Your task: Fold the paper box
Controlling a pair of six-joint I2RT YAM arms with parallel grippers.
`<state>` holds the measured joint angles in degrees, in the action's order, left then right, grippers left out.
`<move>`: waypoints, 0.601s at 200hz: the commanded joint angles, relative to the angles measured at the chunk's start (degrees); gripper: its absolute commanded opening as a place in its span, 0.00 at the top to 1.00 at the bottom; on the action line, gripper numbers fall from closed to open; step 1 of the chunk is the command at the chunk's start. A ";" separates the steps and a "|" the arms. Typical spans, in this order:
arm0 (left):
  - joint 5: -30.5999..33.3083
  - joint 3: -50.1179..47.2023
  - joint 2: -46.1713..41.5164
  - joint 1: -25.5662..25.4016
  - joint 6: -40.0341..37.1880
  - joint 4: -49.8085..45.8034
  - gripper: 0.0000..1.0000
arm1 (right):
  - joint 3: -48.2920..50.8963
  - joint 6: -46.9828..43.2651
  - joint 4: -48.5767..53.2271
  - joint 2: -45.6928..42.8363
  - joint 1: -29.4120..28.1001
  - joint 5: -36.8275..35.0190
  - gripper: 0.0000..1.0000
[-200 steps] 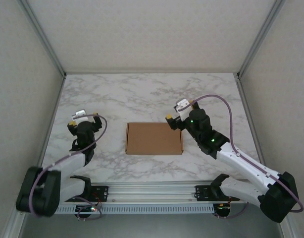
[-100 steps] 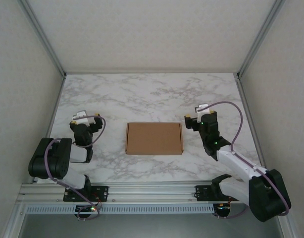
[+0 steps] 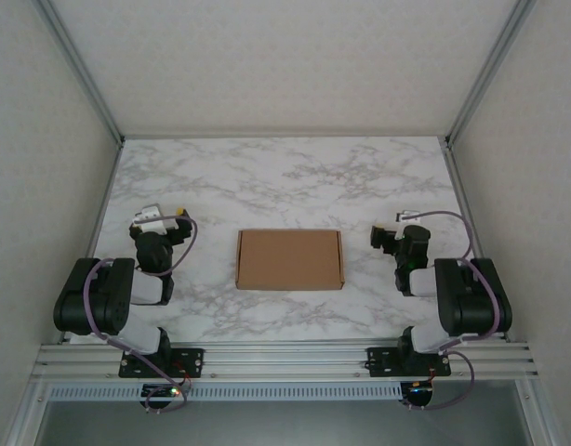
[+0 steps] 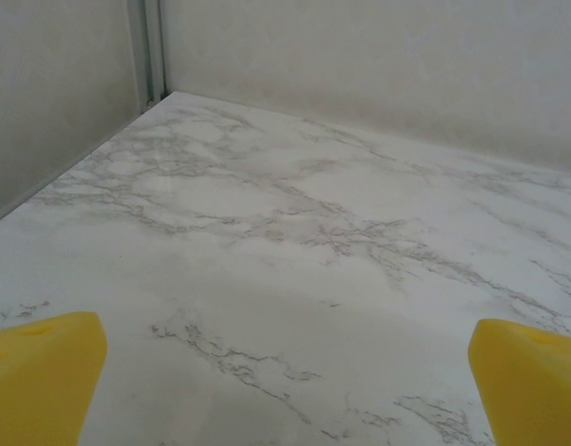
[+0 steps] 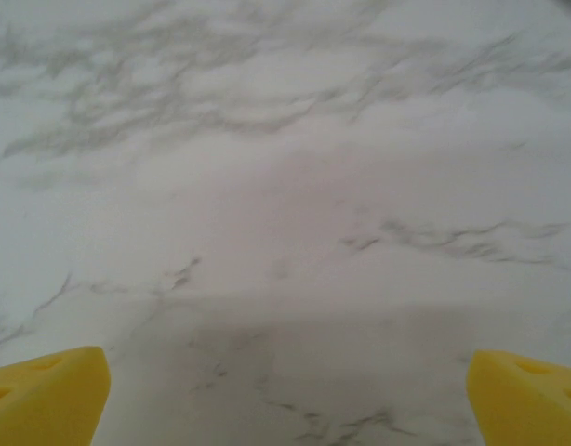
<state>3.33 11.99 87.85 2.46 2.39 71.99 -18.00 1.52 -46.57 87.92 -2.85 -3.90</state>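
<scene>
Lying flat at the middle of the marble table (image 3: 267,177), the paper box (image 3: 289,259) looks closed into a shallow brown rectangle, its long axis running left to right. It sits between the two arms, touching neither. The left gripper (image 3: 159,220) stands well off the box's left short edge. The right gripper (image 3: 390,234) is near its right short edge and is the closer of the two. Both face the far wall, jaws spread wide and empty, yellow fingertips (image 4: 44,372) over bare marble. Either would likely need to turn inward to reach the box.
</scene>
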 commanded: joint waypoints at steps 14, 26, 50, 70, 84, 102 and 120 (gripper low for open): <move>-1.05 1.02 0.22 0.18 0.42 1.85 0.00 | -4.96 -0.29 0.04 0.29 -0.65 -0.18 0.01; -1.04 1.12 0.28 0.18 0.43 1.72 0.01 | -4.95 -0.29 -0.07 0.34 -0.66 -0.20 0.01; -0.96 1.13 0.31 0.19 0.46 1.62 0.00 | -4.94 -0.29 -0.06 0.34 -0.66 -0.22 0.01; -1.05 1.11 0.27 0.18 0.51 1.67 0.00 | -4.76 -0.46 -0.41 0.31 -0.79 -0.27 0.01; -1.05 1.02 0.16 0.24 0.51 1.63 0.00 | -4.76 -0.46 -0.38 0.24 -0.83 -0.26 0.01; -1.05 0.94 0.26 0.18 0.51 1.92 0.00 | -4.76 -0.46 -0.34 0.29 -0.84 -0.28 0.01; -1.05 0.98 0.27 0.18 0.51 1.85 0.00 | -4.76 -0.47 -0.35 0.24 -0.82 -0.23 0.01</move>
<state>3.29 12.32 87.85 2.46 2.39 71.99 -22.50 1.52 -46.02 88.47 -3.31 -3.38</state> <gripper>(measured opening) 0.996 0.988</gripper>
